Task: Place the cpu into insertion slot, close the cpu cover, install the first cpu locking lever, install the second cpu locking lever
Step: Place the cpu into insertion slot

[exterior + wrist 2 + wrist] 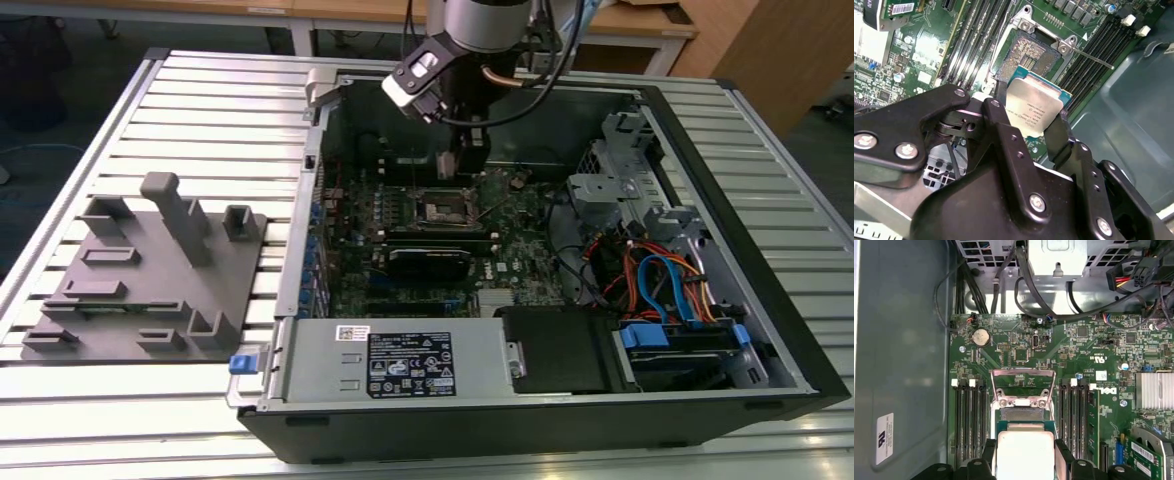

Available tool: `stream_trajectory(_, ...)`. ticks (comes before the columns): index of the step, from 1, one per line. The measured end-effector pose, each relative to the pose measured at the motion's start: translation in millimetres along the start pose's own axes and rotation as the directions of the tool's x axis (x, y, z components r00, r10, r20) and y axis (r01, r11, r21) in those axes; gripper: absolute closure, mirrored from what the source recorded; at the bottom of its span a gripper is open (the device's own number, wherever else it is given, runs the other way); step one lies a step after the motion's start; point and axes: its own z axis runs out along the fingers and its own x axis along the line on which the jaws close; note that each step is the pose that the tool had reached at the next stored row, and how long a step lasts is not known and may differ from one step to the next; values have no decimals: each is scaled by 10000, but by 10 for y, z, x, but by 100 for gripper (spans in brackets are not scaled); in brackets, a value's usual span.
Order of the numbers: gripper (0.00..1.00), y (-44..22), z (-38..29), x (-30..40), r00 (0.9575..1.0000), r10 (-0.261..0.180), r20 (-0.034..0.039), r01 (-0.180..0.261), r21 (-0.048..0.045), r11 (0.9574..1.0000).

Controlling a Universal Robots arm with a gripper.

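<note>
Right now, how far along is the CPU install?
Done: nothing seated yet. In hand: the gripper holds the cpu just above the bare insertion slot. Left: seating it, shutting the cpu cover, which stands open, and both levers; one lever juts out loose.

An open black metal computer case point(534, 440) lies on a silver slatted metal table point(200, 110). On the exterior view's left, just beside the case, rests a grey plastic fixture block point(147, 290). Inside are blue and orange cables point(661, 285) and a round silver coin battery point(981, 337)
</note>
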Motion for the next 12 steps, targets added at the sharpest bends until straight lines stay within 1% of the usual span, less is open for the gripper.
stream_trajectory(4,46,-1,64,-1,10000,-9,0,9,0,10000)
stream_trajectory(9,46,-5,151,4,9998,-176,-3,176,6,9998)
stream_trajectory(12,46,-7,206,6,9998,-192,-4,192,7,9998)
